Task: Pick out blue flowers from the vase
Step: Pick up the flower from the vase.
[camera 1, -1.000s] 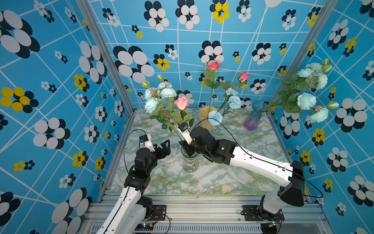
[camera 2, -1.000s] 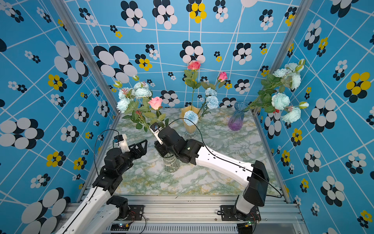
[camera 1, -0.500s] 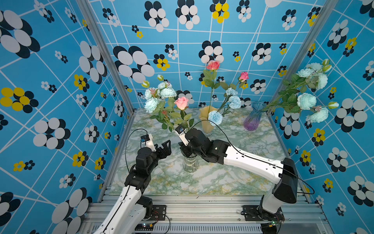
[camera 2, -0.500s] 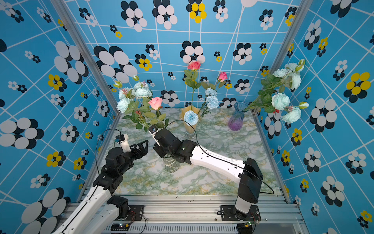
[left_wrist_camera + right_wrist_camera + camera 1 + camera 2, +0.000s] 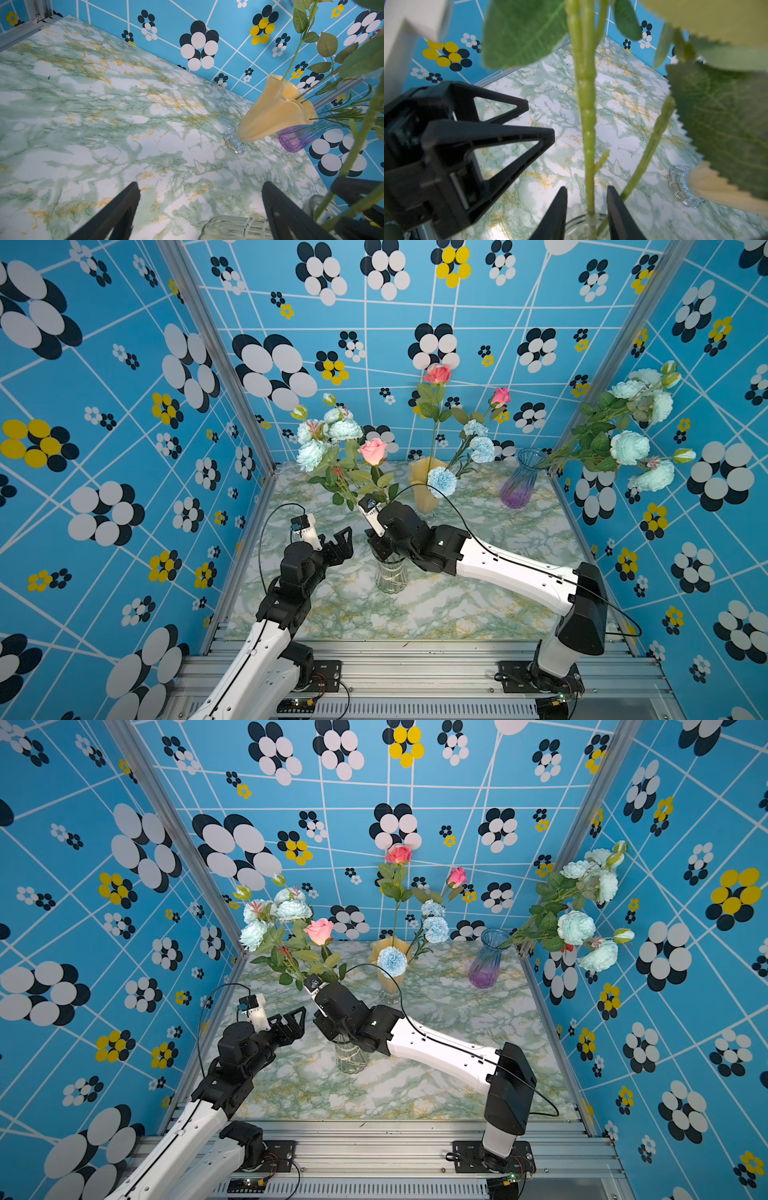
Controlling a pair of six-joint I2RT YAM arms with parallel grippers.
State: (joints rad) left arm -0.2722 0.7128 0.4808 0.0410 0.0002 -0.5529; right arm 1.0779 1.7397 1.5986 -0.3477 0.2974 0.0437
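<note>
Black jaws of your right gripper (image 5: 587, 189) are standing partly apart just above the mouth of the clear glass vase (image 5: 390, 576), low centre in both top views. In the right wrist view a thick green stem (image 5: 586, 124) is running up between them with a gap on each side, so they are straddling it rather than squeezing it. A thinner stem (image 5: 652, 141) is passing close by one finger. From that view you are not getting which bloom either stem is carrying.

Your left gripper (image 5: 343, 541) is hanging just left of the vase. Its jaws are spread wide and gripping nothing above the green marble-patterned table (image 5: 457, 605).

Rising out of the clear vase, left of centre in both top views, a spray of blue flowers (image 5: 328, 435) is leaning to the left. A pink rose (image 5: 372, 451) is standing just beside it in the same vase.

Farther back, near the centre, a yellow vase (image 5: 424, 489) is holding three blue carnations (image 5: 441, 482) and two red-pink roses (image 5: 436, 374).

At the far right of the table, a purple vase (image 5: 519, 485) is holding another blue spray (image 5: 631, 448), which is reaching out toward the right edge of the frame.
</note>
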